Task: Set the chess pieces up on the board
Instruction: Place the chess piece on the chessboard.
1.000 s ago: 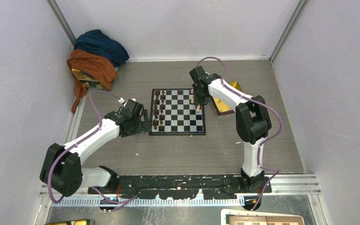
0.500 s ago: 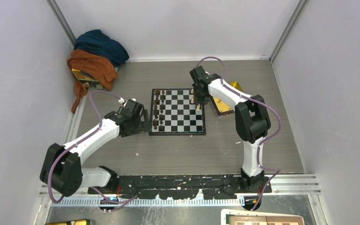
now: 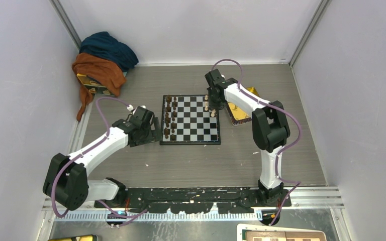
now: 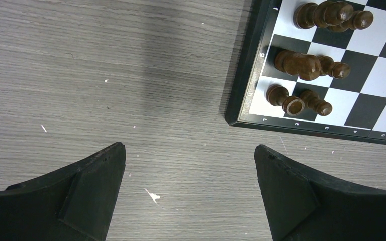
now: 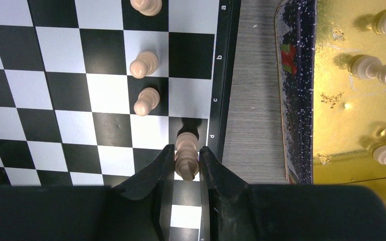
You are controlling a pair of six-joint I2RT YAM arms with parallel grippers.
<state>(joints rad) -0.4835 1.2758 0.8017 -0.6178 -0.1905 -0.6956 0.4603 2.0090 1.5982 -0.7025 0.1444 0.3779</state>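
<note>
The board [image 3: 191,120] lies mid-table, black and pale checks with a dark border. My right gripper [image 5: 186,156] is shut on a light-tan chess piece [image 5: 186,153], its base on the edge file of the board [image 5: 55,85]. Three more tan pieces [image 5: 146,100] stand on the rows beyond it. In the top view the right gripper [image 3: 212,105] hangs over the board's right edge. My left gripper [image 4: 190,155] is open and empty over bare table, left of the board's near corner [image 4: 241,108]; in the top view it [image 3: 148,133] sits beside the board's left edge.
Dark brown pieces [image 4: 301,65] fill the board's left files. A shiny yellow tray [image 5: 352,80] with several loose tan pieces [image 5: 377,68] lies right of the board. A heap of blue and orange cloth [image 3: 100,63] sits at the back left. White walls enclose the table.
The right gripper has shifted slightly along the board's right edge with its piece. The left arm has not moved.
</note>
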